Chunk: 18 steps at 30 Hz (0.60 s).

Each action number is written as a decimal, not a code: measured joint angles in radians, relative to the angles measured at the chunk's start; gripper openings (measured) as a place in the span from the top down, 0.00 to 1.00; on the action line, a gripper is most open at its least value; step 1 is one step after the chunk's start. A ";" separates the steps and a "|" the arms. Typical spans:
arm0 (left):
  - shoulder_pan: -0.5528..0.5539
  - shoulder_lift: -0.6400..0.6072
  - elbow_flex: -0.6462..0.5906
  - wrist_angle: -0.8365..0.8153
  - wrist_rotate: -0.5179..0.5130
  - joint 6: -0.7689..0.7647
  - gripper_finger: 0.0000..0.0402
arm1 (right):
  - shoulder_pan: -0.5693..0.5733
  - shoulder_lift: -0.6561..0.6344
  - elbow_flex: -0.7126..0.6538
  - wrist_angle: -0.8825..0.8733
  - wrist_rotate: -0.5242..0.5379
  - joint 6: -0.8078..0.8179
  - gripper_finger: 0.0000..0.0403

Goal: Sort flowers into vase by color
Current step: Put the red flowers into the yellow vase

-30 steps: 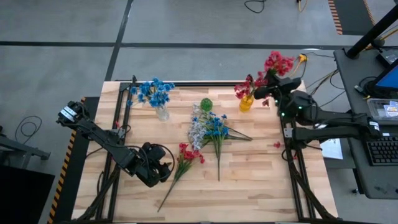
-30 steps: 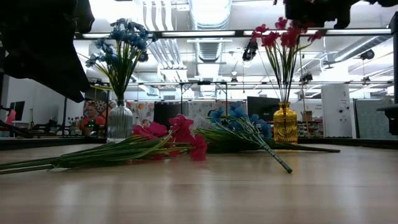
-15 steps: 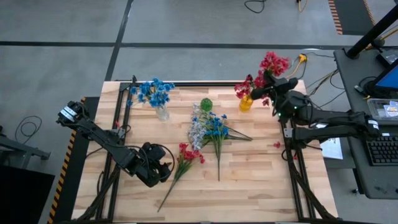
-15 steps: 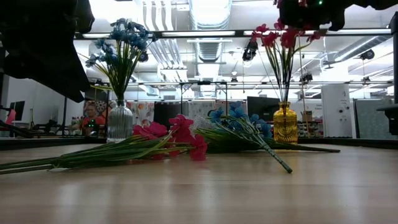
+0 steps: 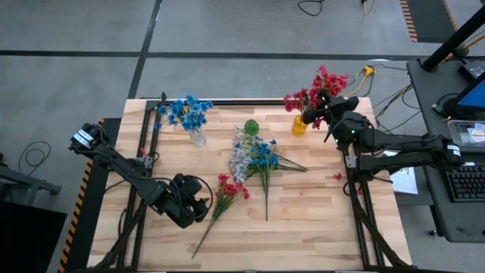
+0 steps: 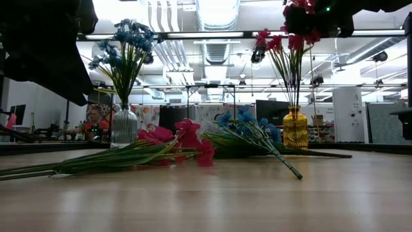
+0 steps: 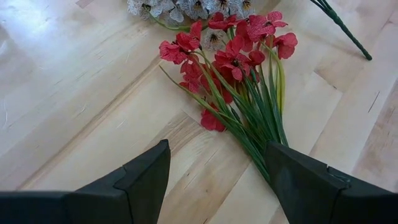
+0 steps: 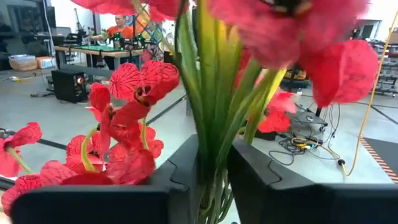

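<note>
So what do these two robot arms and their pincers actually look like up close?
Both arms are slim, dark and jointed. The left arm has a white patch near its base; the right arm shows a small green light near its wrist. The left gripper and the right gripper each end in two flat, blunt, matte black fingers.

Right tool (image 5: 312, 115) at red flowers (image 5: 322, 85) in yellow vase (image 5: 300, 126)
</note>
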 joint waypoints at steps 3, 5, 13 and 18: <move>0.000 0.000 0.000 0.000 0.000 0.000 0.38 | 0.000 -0.004 0.000 -0.020 0.000 0.001 0.75; 0.000 0.000 0.000 0.000 0.000 0.000 0.38 | 0.000 -0.006 0.001 -0.047 0.000 0.013 0.69; 0.000 0.000 0.000 0.004 0.000 0.000 0.38 | 0.001 -0.041 0.001 -0.247 -0.001 0.175 0.51; 0.001 0.000 0.000 0.006 0.000 0.000 0.38 | 0.008 -0.088 0.001 -0.360 -0.009 0.270 0.41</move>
